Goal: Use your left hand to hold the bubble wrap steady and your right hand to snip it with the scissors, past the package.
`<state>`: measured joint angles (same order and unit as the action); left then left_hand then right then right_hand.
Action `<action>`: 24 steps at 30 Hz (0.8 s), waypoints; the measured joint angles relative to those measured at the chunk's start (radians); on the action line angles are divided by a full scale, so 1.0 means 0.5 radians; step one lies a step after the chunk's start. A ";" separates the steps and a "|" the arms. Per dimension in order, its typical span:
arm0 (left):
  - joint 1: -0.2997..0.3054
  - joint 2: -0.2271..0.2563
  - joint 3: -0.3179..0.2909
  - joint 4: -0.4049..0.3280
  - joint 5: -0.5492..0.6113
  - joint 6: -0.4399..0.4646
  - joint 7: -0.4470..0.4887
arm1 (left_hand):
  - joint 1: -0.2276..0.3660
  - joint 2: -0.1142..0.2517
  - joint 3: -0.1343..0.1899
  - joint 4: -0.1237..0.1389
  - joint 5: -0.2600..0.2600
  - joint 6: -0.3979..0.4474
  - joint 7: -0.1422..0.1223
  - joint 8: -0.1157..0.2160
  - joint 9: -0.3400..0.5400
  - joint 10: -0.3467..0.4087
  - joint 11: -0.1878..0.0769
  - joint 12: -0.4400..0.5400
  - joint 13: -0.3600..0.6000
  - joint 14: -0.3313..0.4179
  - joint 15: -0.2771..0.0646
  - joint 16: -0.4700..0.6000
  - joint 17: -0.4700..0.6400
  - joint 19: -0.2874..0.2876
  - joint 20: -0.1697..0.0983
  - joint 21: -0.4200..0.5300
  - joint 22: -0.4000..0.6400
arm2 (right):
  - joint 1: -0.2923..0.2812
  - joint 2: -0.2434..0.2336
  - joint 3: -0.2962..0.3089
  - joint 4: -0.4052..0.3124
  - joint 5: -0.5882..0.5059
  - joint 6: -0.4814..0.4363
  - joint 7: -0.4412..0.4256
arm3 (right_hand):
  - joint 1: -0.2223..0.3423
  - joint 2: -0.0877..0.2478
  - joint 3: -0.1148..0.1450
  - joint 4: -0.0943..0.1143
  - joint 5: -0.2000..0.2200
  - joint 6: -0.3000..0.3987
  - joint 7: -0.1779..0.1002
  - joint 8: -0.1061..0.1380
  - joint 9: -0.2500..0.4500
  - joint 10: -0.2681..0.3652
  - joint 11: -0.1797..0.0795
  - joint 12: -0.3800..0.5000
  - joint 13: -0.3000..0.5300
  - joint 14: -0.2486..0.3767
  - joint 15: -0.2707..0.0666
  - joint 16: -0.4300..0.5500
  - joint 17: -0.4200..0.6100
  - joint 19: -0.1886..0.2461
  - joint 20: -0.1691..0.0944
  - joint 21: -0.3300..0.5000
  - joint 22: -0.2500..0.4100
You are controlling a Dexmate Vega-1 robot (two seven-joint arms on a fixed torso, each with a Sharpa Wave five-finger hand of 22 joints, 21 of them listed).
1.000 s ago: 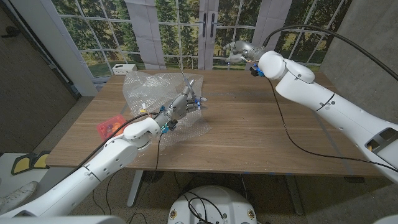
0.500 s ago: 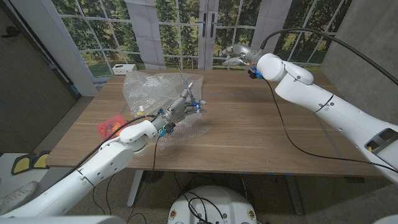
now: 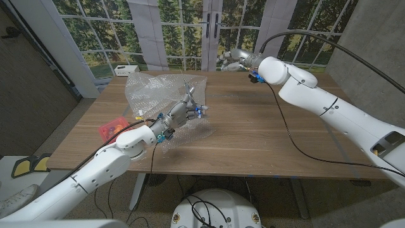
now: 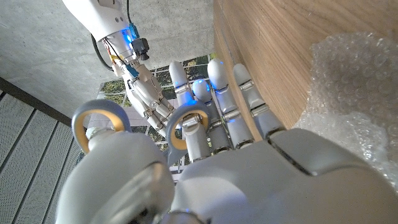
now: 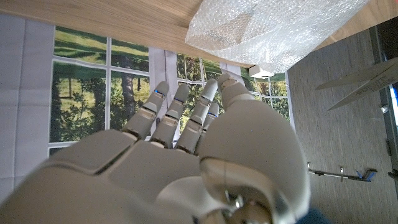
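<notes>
My left hand (image 3: 181, 112) holds the scissors (image 3: 187, 87) over the near part of the clear bubble wrap (image 3: 155, 88), blades pointing up and away. Seen from the left wrist, the grey-and-yellow handle rings (image 4: 186, 122) sit on its fingers, with bubble wrap (image 4: 354, 93) beside it. My right hand (image 3: 235, 57) hovers at the table's far edge, well apart from the wrap, fingers extended and holding nothing. The right wrist view looks past that hand (image 5: 186, 149) to the bubble wrap (image 5: 267, 31) and the scissor blades (image 5: 364, 81).
An orange-red object (image 3: 112, 128) lies near the table's left edge, beside the wrap. A small white box (image 3: 125, 69) stands beyond the back left corner. The bare wooden table (image 3: 285, 133) stretches to the right of the wrap.
My right hand has drifted a little to the left along the far edge. My left hand with the scissors has shifted slightly nearer over the wrap.
</notes>
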<state>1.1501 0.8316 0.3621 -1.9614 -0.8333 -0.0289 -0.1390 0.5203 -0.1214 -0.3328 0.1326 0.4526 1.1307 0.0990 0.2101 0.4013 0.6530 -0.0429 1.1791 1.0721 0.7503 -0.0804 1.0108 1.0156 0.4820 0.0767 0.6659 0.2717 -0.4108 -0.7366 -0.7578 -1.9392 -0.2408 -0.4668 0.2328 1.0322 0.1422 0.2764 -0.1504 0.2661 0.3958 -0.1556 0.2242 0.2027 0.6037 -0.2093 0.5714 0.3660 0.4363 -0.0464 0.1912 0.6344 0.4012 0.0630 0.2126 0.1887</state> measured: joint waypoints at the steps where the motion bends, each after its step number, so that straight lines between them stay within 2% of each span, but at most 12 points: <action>1: 0.016 0.010 -0.010 -0.007 -0.005 -0.006 -0.002 | 0.000 0.000 0.000 0.000 0.000 0.000 0.000 0.000 0.000 0.000 0.000 0.000 0.000 0.000 0.000 0.000 -0.003 0.000 0.000 0.000 0.000 | 0.002 0.005 -0.007 0.006 0.000 0.005 0.002 | 0.006 -0.006 -0.001 -0.001 0.000 0.000 0.000 -0.001 0.000 -0.001 0.001 -0.014 -0.009 -0.018 0.002 0.000 -0.007 -0.006 0.007 0.000 0.000; 3: 0.036 0.024 -0.022 -0.016 -0.012 -0.013 -0.003 | -0.010 0.010 0.000 0.000 -0.007 0.000 0.000 0.000 0.000 0.000 0.000 0.000 -0.003 0.000 0.000 0.000 -0.001 0.000 0.000 0.000 0.000 | 0.005 0.013 -0.013 0.015 0.001 0.028 0.015 | 0.019 -0.019 -0.008 -0.008 -0.008 0.022 -0.020 0.002 0.000 0.000 0.000 -0.039 -0.031 -0.054 0.003 0.000 -0.018 -0.006 0.006 0.000 0.000; 6: 0.080 0.052 -0.045 -0.034 -0.016 -0.024 -0.002 | -0.010 0.010 0.000 0.000 -0.008 0.000 0.000 0.000 0.000 0.000 0.000 0.000 -0.005 0.000 0.000 0.000 0.002 0.000 0.000 0.000 0.000 | 0.006 0.028 -0.022 0.028 0.004 0.060 0.033 | 0.045 -0.024 -0.016 -0.015 -0.015 0.104 -0.037 0.033 0.000 0.048 -0.017 -0.078 -0.074 -0.107 0.006 0.000 -0.043 -0.006 0.007 0.000 0.000; 15: 0.177 0.111 -0.097 -0.068 -0.017 -0.057 0.004 | 0.000 0.021 0.000 0.000 -0.008 0.000 0.000 -0.001 0.000 0.000 0.000 0.000 -0.002 -0.004 0.004 0.016 -0.004 0.000 0.000 0.000 0.000 | 0.006 0.055 -0.036 0.056 0.014 0.132 0.069 | 0.061 -0.039 -0.023 -0.023 -0.031 0.109 -0.035 0.031 -0.004 0.054 -0.010 -0.131 -0.120 -0.146 0.003 0.000 -0.065 -0.028 0.007 0.000 -0.006; 24: 0.231 0.132 -0.119 -0.074 -0.010 -0.104 -0.003 | 0.011 0.032 0.000 0.000 -0.008 0.000 0.001 -0.006 -0.005 0.000 0.000 -0.001 -0.003 -0.029 0.008 0.016 -0.002 -0.007 -0.007 -0.008 0.000 | -0.025 0.071 -0.040 0.065 0.025 0.198 0.068 | 0.087 -0.066 -0.055 -0.023 -0.060 0.078 -0.066 0.008 -0.006 0.065 -0.021 -0.214 -0.178 -0.245 0.012 0.000 -0.107 -0.114 0.064 -0.026 -0.005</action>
<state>1.2656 0.8975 0.3026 -1.9985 -0.8381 -0.0810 -0.1406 0.5257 -0.1056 -0.3327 0.1325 0.4487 1.1305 0.0992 0.2072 0.3986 0.6529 -0.0429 1.1786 1.0704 0.7360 -0.0766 1.0186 1.0144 0.4783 0.0729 0.6618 0.2715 -0.4230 -0.7011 -0.7776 -1.9067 -0.2285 -0.3677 0.2667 1.0757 0.1094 0.2491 -0.1619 0.2360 0.4349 -0.1886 0.2281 0.1997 0.6361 -0.2197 0.4642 0.2770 0.3136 -0.0404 0.1913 0.5807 0.3440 0.0952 0.1995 0.1860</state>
